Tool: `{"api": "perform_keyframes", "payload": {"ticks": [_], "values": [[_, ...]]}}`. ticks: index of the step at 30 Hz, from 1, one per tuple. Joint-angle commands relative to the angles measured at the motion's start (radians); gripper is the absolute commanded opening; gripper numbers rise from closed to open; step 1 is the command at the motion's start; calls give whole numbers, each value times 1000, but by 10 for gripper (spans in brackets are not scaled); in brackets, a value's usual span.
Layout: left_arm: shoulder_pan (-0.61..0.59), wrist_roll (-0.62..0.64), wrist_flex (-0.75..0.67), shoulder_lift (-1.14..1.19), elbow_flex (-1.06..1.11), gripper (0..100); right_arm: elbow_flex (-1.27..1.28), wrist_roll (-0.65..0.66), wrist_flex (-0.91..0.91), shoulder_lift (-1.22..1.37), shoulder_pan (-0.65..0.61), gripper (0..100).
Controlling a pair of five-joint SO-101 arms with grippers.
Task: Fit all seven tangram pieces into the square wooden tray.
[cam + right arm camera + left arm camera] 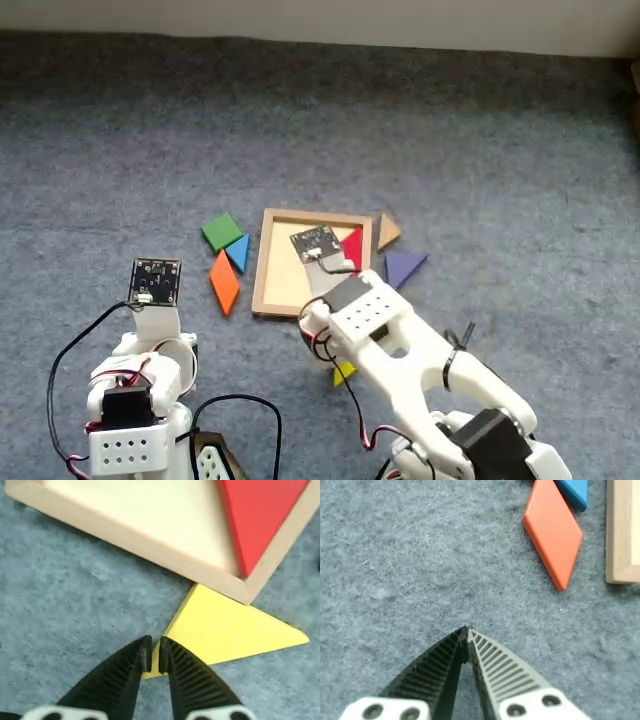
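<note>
- High view: seven tangram pieces, one square wooden tray (262,275) and two arms, all on a desk (470,140) covered in grey carpet-like cloth.
- One piece lies inside the tray. It is a red triangle (352,246), flat on the pale floor, with one side along the right rim and a point tucked into a corner.
- Six pieces lie outside the tray on the cloth.
- Three are left of the tray, close together. A green square (221,231) has a blue triangle (238,252) against it, and an orange parallelogram (224,282) sits just beside the left rim, apart from it.
- Two are right of the tray: a tan triangle (387,230) by the far corner and a purple triangle (404,266) near the right rim.
- The seventh, a yellow triangle (343,374), lies on the near side, mostly under the right arm. In the right wrist view one of its points meets the outside of the rim, close to the corner that holds the red triangle.
- The tray is light, plain wood with a raised rim.
- The right hand (152,655) hangs over a corner of the yellow triangle. Its two ribbed black fingers are nearly together, with only a slit between them.
- The left hand (466,634) is low over bare cloth, well short of the orange parallelogram, with its fingertips pressed together.
</note>
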Motion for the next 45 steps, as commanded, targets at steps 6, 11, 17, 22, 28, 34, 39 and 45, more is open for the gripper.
{"api": "perform_keyframes", "payload": {"ticks": [6,11,17,22,28,34,39,45], "values": [[-5,6,6,-8,21,6,110,-12,-99,-41,116,40],[-5,6,6,-8,21,6,113,-3,-97,-42,320,40],[-5,6,6,-8,21,6,105,157,-73,-53,469,40],[-5,6,6,-8,21,6,53,186,62,-54,519,42],[-5,6,6,-8,21,6,-153,153,243,-51,521,46],[-5,6,6,-8,21,6,-289,-120,271,-44,516,191],[-5,6,6,-8,21,6,-297,-138,262,-42,516,381],[-5,6,6,-8,21,6,-125,-140,42,-42,516,430]]}}
